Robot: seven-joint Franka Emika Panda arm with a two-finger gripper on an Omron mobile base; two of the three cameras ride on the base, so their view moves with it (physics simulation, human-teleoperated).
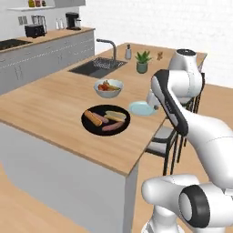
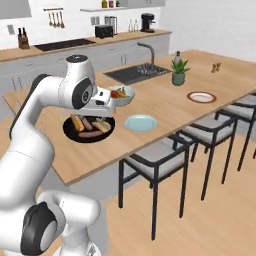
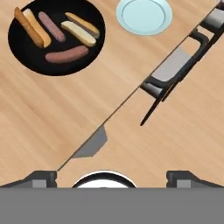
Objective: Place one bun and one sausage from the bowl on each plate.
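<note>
Bowl [image 3: 56, 61] sits on the wooden counter [image 1: 54, 113], near its seating edge. In it: two buns and two sausages, lying side by side, none stacked. Hand view shows one bun [image 3: 31, 27] at the far left of the dish, a sausage [image 3: 51, 26] just beside it, a second bun [image 3: 81, 30] to the right, and a second sausage [image 3: 66, 54] lying crosswise nearer the camera.

Blue plate [image 3: 144, 15] stands just beside the bowl, bare. Red-rimmed plate [image 2: 201, 97] is well apart, farther along the counter, also bare. Nothing transferred yet.

Gripper [image 3: 111, 177] hangs above the counter edge, short of the bowl, jaws spread wide, holding nothing.

Handling, as judged: buns look light and soft and would dent under a hard squeeze. Take one across its narrow width at mid-length, closing gently. Sausages look firmer, smooth and round, so liable to roll or slip. Pinch across the middle, jaws square to the long axis. The crosswise sausage has the most clear space around it.
</note>
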